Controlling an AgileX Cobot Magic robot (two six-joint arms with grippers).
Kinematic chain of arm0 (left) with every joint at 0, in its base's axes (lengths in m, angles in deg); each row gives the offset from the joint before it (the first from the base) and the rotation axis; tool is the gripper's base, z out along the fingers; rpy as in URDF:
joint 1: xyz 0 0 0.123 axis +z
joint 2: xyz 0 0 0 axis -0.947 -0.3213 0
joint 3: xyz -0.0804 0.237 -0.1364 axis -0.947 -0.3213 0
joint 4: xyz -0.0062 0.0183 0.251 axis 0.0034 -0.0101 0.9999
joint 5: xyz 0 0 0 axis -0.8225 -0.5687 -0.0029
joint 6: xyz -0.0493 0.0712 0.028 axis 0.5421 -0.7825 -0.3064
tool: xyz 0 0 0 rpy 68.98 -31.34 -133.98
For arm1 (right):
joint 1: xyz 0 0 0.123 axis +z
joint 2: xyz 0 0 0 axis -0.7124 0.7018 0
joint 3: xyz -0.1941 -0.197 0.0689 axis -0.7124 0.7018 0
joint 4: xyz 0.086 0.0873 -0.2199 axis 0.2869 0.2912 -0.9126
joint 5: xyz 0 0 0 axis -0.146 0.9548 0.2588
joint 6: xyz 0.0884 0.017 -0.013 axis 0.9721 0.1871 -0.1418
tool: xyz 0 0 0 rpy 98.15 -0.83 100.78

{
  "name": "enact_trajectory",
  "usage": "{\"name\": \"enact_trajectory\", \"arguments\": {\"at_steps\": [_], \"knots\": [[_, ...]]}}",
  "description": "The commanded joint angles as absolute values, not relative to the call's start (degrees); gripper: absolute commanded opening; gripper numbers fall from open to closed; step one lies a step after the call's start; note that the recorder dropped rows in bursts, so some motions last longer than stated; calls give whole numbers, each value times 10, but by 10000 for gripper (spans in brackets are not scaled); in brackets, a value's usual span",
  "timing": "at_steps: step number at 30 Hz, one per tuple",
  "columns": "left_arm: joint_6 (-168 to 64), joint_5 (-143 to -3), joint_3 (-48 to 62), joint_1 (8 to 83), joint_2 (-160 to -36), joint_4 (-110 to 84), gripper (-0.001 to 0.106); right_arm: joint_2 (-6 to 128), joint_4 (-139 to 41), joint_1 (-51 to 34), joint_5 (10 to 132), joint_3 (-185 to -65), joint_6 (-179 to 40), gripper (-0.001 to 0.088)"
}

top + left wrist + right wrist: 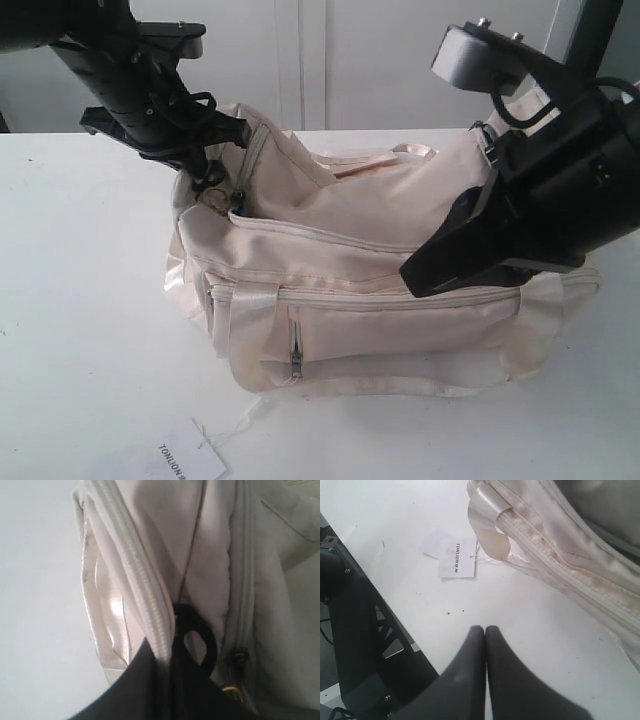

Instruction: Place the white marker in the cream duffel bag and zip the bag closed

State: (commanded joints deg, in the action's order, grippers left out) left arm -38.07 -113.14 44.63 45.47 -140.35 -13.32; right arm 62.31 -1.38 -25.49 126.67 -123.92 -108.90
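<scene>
White table (80, 300) holds cream duffel bag (400, 320), long axis left-right.

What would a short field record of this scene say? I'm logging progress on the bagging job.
bag: cream duffel bag on white table
marker: not visible
left gripper: at the bag's left end by the zipper; jaws unclear
right gripper: shut, holding nothing, by the bag's front
paper tag: on table before the bag

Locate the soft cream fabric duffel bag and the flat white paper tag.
Cream fabric duffel bag (400, 328): exterior view, front pocket panel.
White paper tag (456, 560): right wrist view, printed face.
</scene>
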Motion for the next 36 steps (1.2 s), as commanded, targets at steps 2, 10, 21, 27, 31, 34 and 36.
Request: {"name": "enact_trajectory", "arguments": {"at_steps": [2, 10, 21, 27, 31, 34, 36], "knots": [[-381, -1127, 447, 455, -1401, -144, 0, 623, -14, -255, 1267, -1239, -1089, 0], [-386, -1103, 448, 466, -1382, -208, 0, 623, -14, -255, 1267, -1239, -1090, 0], [-556, -1127, 448, 552, -1378, -539, 0, 623, -14, -255, 1266, -1239, -1091, 0], [-597, -1169, 448, 586, -1378, -596, 0, 623, -14, -255, 1259, -1239, -1091, 0], [-611, -1175, 448, 587, -1378, -599, 0, 623, -10, -255, 1238, -1239, -1085, 0], [-622, -1177, 448, 587, -1378, -616, 0, 623, 3, -255, 1214, -1239, -1075, 0], [-631, -1180, 448, 587, -1378, -625, 0, 624, 16, -255, 1190, -1239, -1056, 0]]}}
